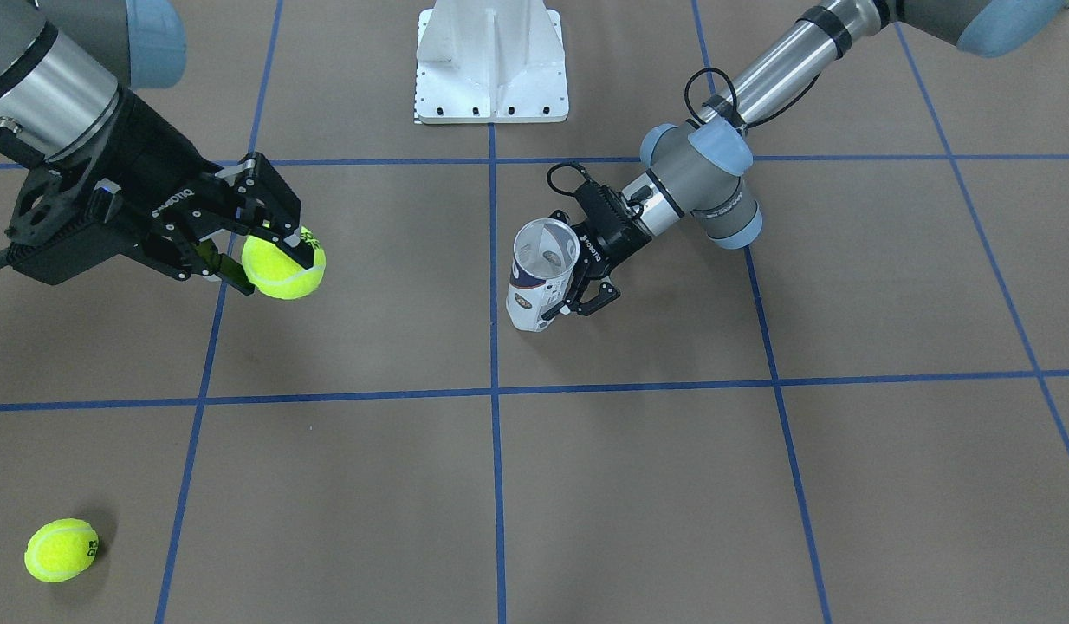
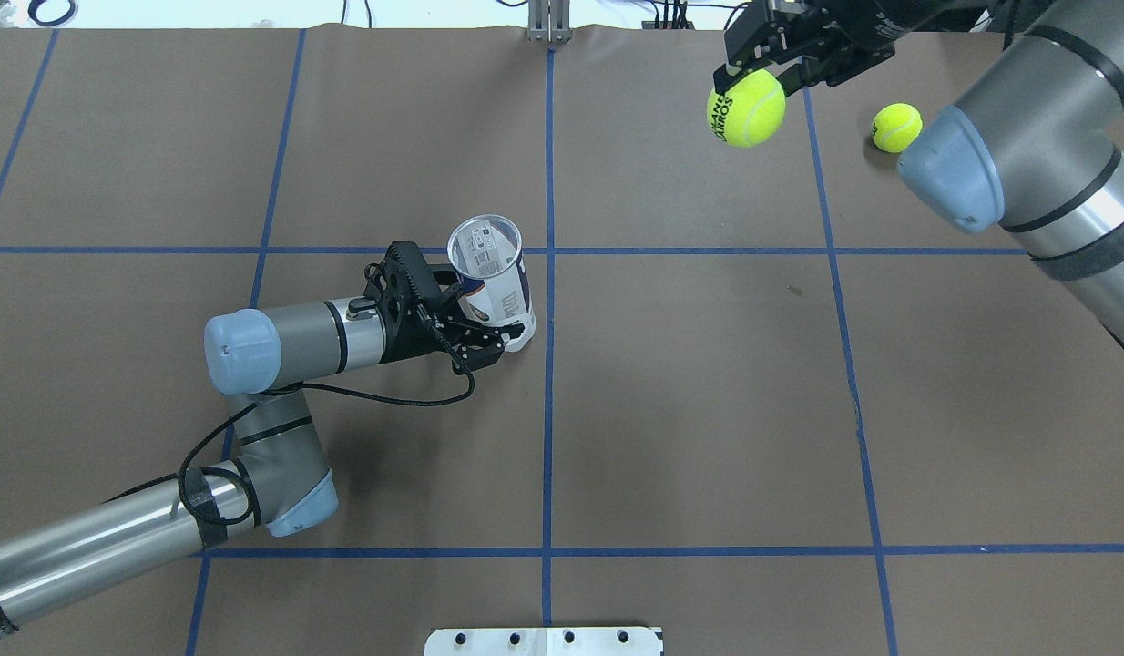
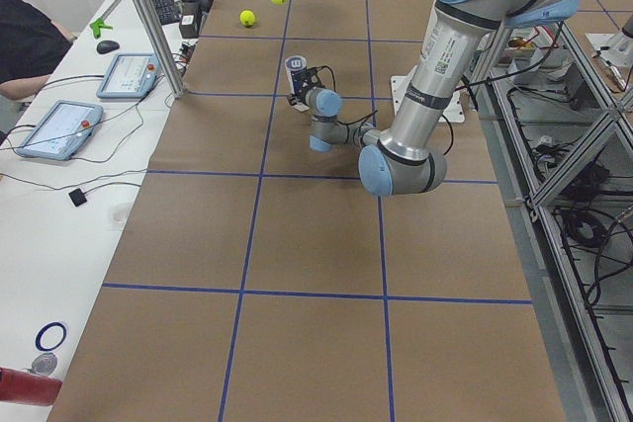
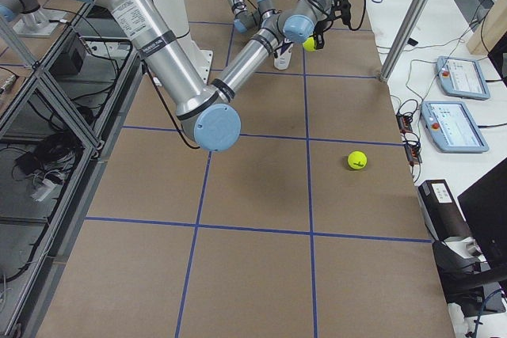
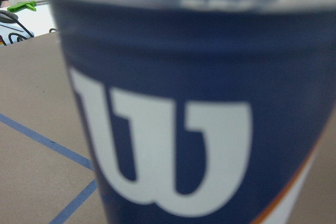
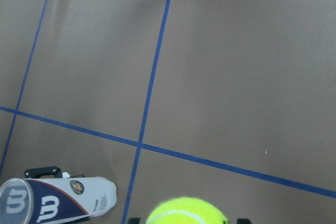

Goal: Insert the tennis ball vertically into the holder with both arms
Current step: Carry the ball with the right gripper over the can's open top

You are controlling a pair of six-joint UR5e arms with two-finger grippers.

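The holder [image 1: 541,276], a clear can with a white and navy label, stands upright with its open top up; it also shows in the overhead view [image 2: 492,282] and fills the left wrist view [image 5: 184,108]. My left gripper [image 1: 586,299] is shut on its lower side [image 2: 489,342]. My right gripper [image 1: 270,247] is shut on a yellow-green tennis ball [image 1: 283,264], held in the air well to the side of the holder; in the overhead view the ball [image 2: 746,107] hangs under the gripper [image 2: 762,77]. The right wrist view shows the ball [image 6: 186,212] and the holder [image 6: 58,203] far below.
A second tennis ball [image 1: 61,549] lies on the brown paper table [image 1: 638,485] on my right side, also in the overhead view [image 2: 896,127]. The white pedestal base [image 1: 491,65] stands at my side of the table. Operator consoles [image 3: 99,96] lie beyond the far edge.
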